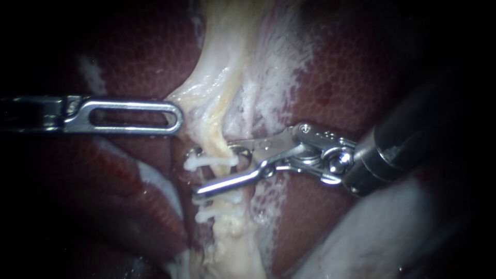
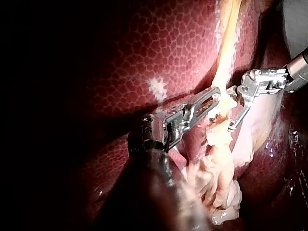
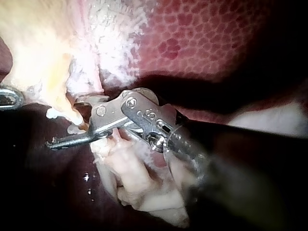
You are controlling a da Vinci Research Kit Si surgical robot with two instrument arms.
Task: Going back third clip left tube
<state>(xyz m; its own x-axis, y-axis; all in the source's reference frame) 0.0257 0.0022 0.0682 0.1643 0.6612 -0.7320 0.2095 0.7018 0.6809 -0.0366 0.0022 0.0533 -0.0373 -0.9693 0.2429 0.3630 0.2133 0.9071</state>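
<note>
The right instrument (image 1: 219,171) enters from the right, its jaws spread wide with a clear gap between them. Its lower jaw lies across the front of the pale tube (image 1: 219,132), and its upper jaw passes behind the tube, its tip showing past the left edge. Between the jaws a white clip (image 1: 212,161) sits across the tube; whether either jaw touches it I cannot tell. The lower clips (image 1: 217,212) cross the tube just below the lower jaw. The left instrument (image 1: 174,116) has its tip at the pale tissue's left edge. Behind everything lies the mottled red liver (image 1: 336,77).
</note>
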